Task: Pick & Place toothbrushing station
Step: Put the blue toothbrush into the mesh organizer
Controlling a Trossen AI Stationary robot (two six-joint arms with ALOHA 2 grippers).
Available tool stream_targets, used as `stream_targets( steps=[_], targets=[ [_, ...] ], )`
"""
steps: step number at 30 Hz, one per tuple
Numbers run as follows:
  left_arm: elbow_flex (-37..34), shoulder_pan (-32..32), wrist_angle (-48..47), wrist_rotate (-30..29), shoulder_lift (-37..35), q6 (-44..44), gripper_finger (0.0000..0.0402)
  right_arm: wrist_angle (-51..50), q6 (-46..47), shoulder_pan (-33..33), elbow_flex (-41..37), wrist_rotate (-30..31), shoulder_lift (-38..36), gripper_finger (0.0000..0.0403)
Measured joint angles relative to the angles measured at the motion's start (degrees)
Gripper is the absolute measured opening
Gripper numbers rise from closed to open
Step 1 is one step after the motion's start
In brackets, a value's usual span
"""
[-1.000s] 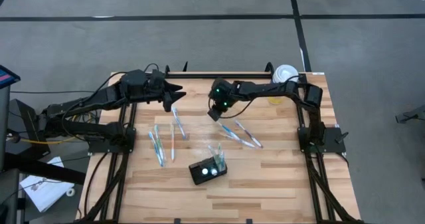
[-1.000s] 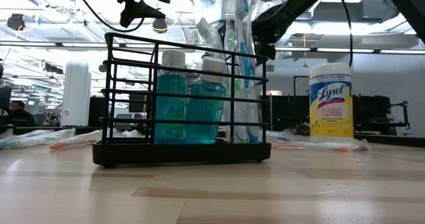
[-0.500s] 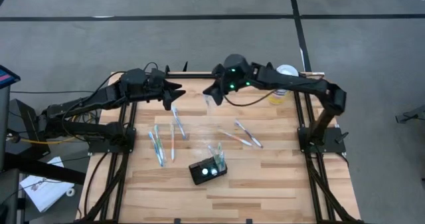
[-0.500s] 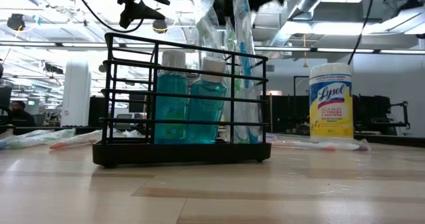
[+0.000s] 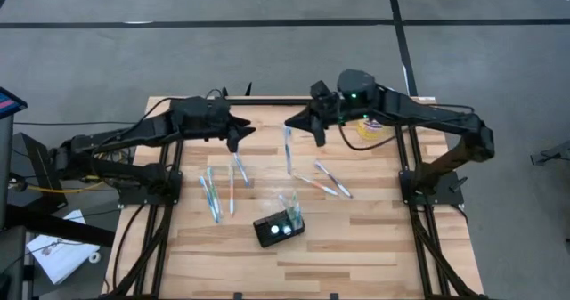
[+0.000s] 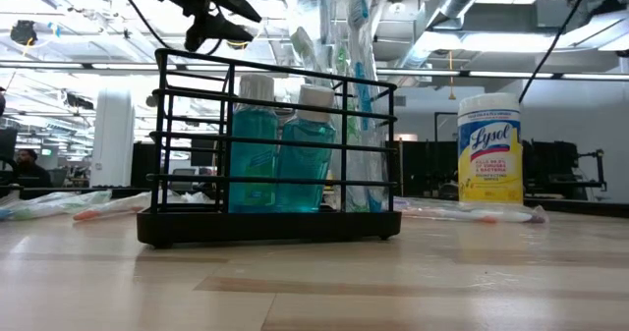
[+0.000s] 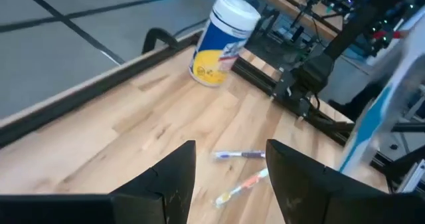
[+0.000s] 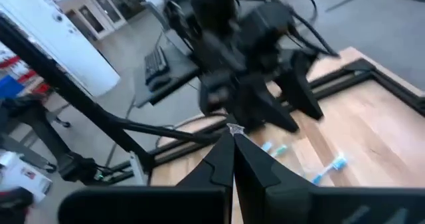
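The toothbrushing station (image 5: 278, 227), a small black wire holder with two teal bottles and upright toothbrushes (image 6: 270, 159), stands on its base near the table's near edge. My right gripper (image 5: 289, 123) is above the middle of the table's far part, shut on a packaged toothbrush (image 5: 289, 150). The toothbrush also shows in the left wrist view (image 7: 392, 98). My left gripper (image 5: 242, 133) is open and empty, to the left of it and above the table; its fingers stand apart in its wrist view (image 7: 229, 151). My right gripper pinches the packaged toothbrush by its upper end (image 5: 286, 131) between its two shut fingers (image 8: 222, 159). The fingers come about level from the table's right side. The toothbrush hangs below them, clear of the table.
Several loose toothbrushes lie left of centre (image 5: 218, 191) and two more right of centre (image 5: 328, 181). A white-and-yellow wipes canister (image 6: 489, 149) stands at the far right, partly under my right arm. Bare wood (image 5: 374, 238) lies to the right of the holder.
My right gripper has risen from the toothbrushes right of centre and gone toward the far edge, turning from pointing down to about level. It has lifted one packaged toothbrush clear of the table. My left gripper has moved a little toward the right.
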Motion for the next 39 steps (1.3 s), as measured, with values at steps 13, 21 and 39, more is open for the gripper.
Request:
stream_targets(
  steps=[13, 21, 39],
  targets=[
    [-0.02, -2.51, 5.47, -0.85, 7.98, -0.94, 0.0171, 2.13, 4.53, 9.26, 0.00, 3.31, -5.62, 0.0000],
    [-0.04, -2.51, 5.50, -1.62, 9.13, -0.93, 0.0171, 1.89, 6.66, 15.39, 0.07, 4.78, -5.00, 0.0000],
    [-0.04, -2.36, 6.30, -2.31, 8.84, -0.69, 0.0170, 4.98, 7.09, 25.84, -0.02, 5.67, -0.34, 0.0000]
  ],
)
